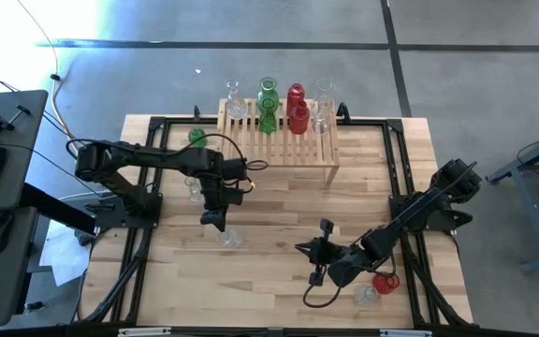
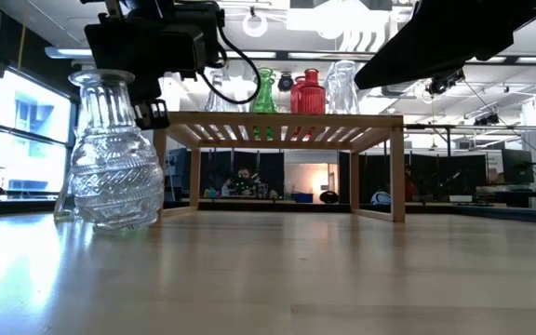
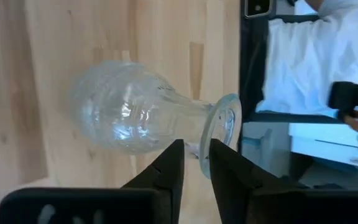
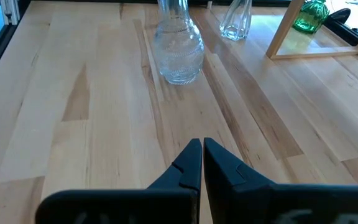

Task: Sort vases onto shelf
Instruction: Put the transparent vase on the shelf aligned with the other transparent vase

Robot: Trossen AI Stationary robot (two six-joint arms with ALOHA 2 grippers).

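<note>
Nearest, near the front middle of the bench (image 1: 279, 281), the right gripper (image 4: 202, 143) waits low over the planks with its jaws clenched on nothing. A small red vase (image 1: 386, 280) and a clear vase (image 1: 367, 296) stand just beside that arm, unsorted.

Toward the middle of the bench, the left gripper (image 3: 196, 144) hangs over the cut-glass vase (image 2: 114, 154), which stands upright on the wood. Its jaws are parted only a little, right at the flared rim and grasping nothing. The step in hand looks like the release of this vase.

Next, I judge, the jaws need to spread wider, then draw away and leave the vase standing.

Farthest, along the back edge, the shelf (image 1: 298, 148) already carries the green vase (image 1: 268, 98), red vases (image 1: 296, 98) and clear ones, with free slats toward its front.
</note>
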